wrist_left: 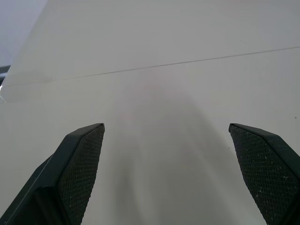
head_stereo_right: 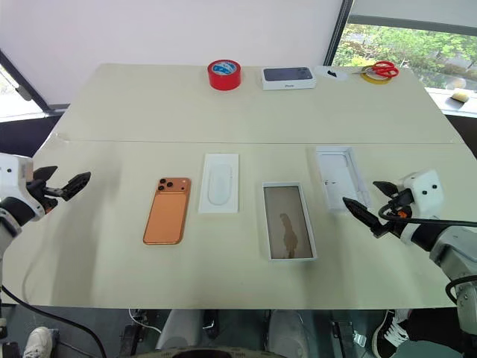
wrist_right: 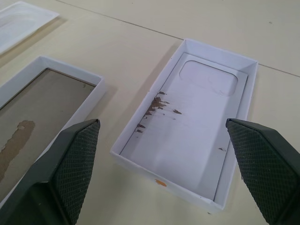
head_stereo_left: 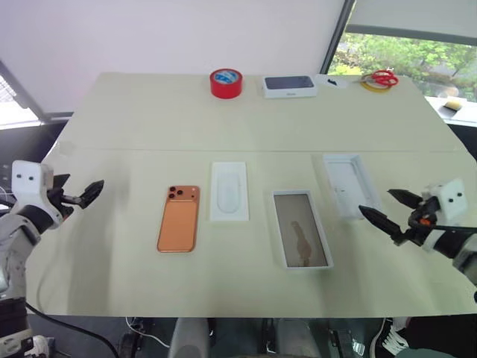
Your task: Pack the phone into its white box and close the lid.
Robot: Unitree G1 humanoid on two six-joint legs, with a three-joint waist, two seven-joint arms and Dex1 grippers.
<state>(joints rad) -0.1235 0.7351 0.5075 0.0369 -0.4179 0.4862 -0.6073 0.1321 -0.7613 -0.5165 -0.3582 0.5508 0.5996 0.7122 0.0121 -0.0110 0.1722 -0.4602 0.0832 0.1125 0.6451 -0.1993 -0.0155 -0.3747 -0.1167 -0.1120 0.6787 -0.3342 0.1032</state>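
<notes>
The orange-copper phone [head_stereo_left: 179,218] lies back up on the cream table [head_stereo_left: 134,119], left of centre. To its right are a flat white card with an oval recess [head_stereo_left: 229,191], then the white box [head_stereo_left: 300,229] with its brownish glossy inside facing up, then the lid [head_stereo_left: 345,184], inside up. My left gripper [head_stereo_left: 84,180] hovers open at the table's left side, well left of the phone, with nothing in it. My right gripper [head_stereo_left: 375,200] is open and empty just right of the lid [wrist_right: 197,126], pointing at it, with the white box [wrist_right: 42,117] beside it.
Along the far edge stand a red tape roll [head_stereo_left: 226,82], a white box picturing a dark phone [head_stereo_left: 289,86] and red scissors [head_stereo_left: 384,77] on a yellow ring. A seam line crosses the table behind the row of parts. The near edge runs just below the box.
</notes>
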